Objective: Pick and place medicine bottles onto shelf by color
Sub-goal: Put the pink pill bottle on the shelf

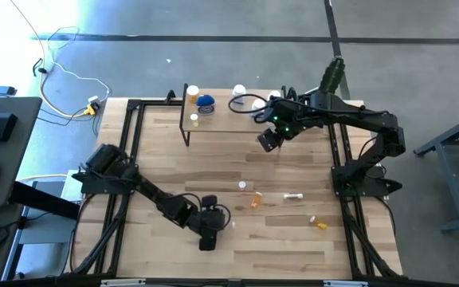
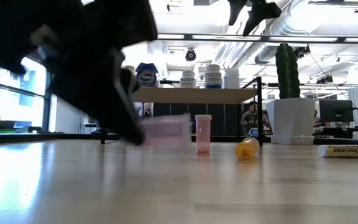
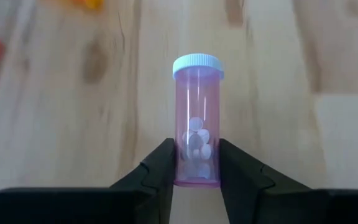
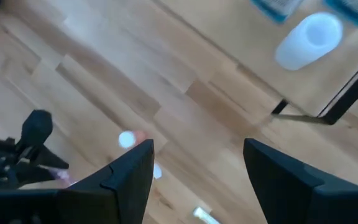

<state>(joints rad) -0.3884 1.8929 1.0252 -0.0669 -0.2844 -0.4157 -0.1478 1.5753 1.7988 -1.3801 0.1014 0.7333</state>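
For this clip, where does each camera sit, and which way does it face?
High: overhead, straight down on the table; both arms show.
Low: at tabletop level, facing across to the shelf; the left arm looms close.
Left wrist: behind the left claw, shut on the pink bottle.
Right wrist: above the table, looking down past the open right claw.
Shared: low and left wrist views both show the pink bottle.
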